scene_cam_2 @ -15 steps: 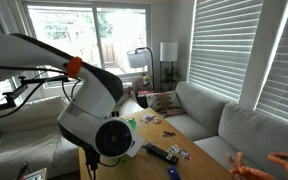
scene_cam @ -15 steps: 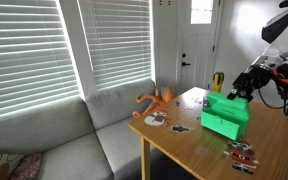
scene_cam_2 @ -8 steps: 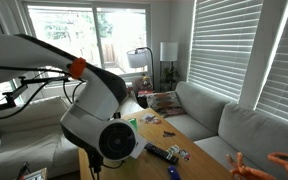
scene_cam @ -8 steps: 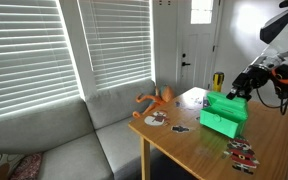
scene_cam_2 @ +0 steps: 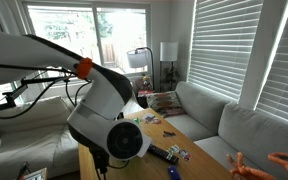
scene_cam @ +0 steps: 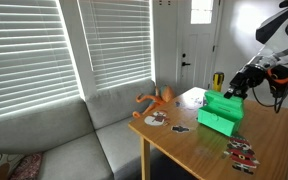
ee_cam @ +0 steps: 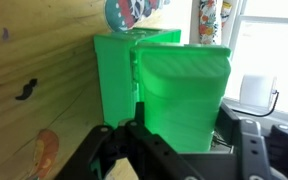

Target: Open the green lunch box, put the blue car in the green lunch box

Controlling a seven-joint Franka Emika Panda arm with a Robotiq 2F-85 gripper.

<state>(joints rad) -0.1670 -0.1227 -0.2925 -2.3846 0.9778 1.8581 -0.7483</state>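
The green lunch box point(scene_cam: 220, 115) stands on the wooden table point(scene_cam: 199, 150). Its lid point(ee_cam: 184, 85) is raised and sits between my fingers point(ee_cam: 132, 120) in the wrist view, with the box body point(ee_cam: 114, 70) to its left. My gripper point(scene_cam: 240, 85) is at the box's far top edge and is shut on the lid. A tiny dark toy point(scene_cam: 180, 128), seemingly the blue car, lies on the table in front of the box. It also shows in the wrist view point(ee_cam: 26, 90). In an exterior view my arm point(scene_cam_2: 109, 110) hides the box.
An orange figure point(scene_cam: 158, 98) lies at the table's far corner by the grey sofa point(scene_cam: 74, 140). Red-and-white toys lie in front of the box point(scene_cam: 155, 119) and at the near edge point(scene_cam: 242, 152). Small toys point(scene_cam_2: 169, 153) lie past my arm.
My gripper has moved slightly sideways with the lid, and the lid stands about as high as before. In an exterior view my arm has shifted to the right.
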